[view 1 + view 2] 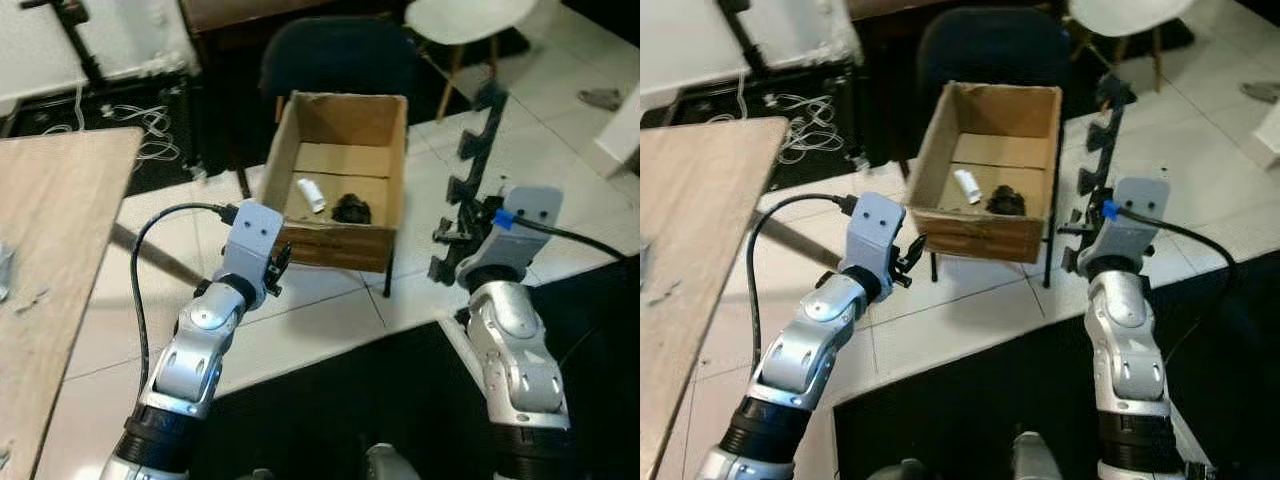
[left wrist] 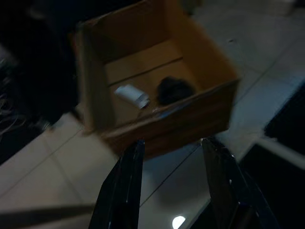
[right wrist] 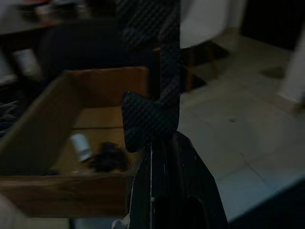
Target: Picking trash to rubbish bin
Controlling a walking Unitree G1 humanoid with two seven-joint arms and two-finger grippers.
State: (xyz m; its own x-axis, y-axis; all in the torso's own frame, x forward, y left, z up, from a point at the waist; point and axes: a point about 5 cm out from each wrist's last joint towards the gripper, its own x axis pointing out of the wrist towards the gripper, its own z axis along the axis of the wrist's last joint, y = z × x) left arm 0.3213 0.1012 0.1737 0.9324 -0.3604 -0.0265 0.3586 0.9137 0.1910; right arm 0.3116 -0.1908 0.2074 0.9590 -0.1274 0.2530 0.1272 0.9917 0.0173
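Standing before a cardboard box (image 1: 340, 180) that serves as the rubbish bin, raised on dark legs above the pale tiled floor (image 1: 330, 320), on the seat of a dark chair (image 1: 340, 55). Contents of box: one white cylindrical piece (image 1: 311, 194) and one dark crumpled lump (image 1: 351, 209), lying just beside each other on the box bottom. Left pincer (image 2: 171, 179): fingers spread apart, empty, held low before the near wall of the box and aimed at it. Right pincer (image 3: 157, 157): closed on a black carbon-fibre notched strip (image 1: 472, 180), which stands upright from the grip just beside the right wall of the box; in the right wrist view the strip rises in front of the box opening. Wooden worktop (image 1: 50, 280) at the robot's left, carrying small scraps near its edge, too blurred to identify. White cables (image 1: 140, 125) on a dark mat beyond it; white chair (image 1: 465, 20) at the far right. Judgement on the step in hand: the strip appears to be the trash now due for deposit; to do it well, the right arm should carry the strip inward over the open top, tip it so its long body clears the rim, and release only once most of it hangs inside the walls, lest it catch the edge and fall to the floor.
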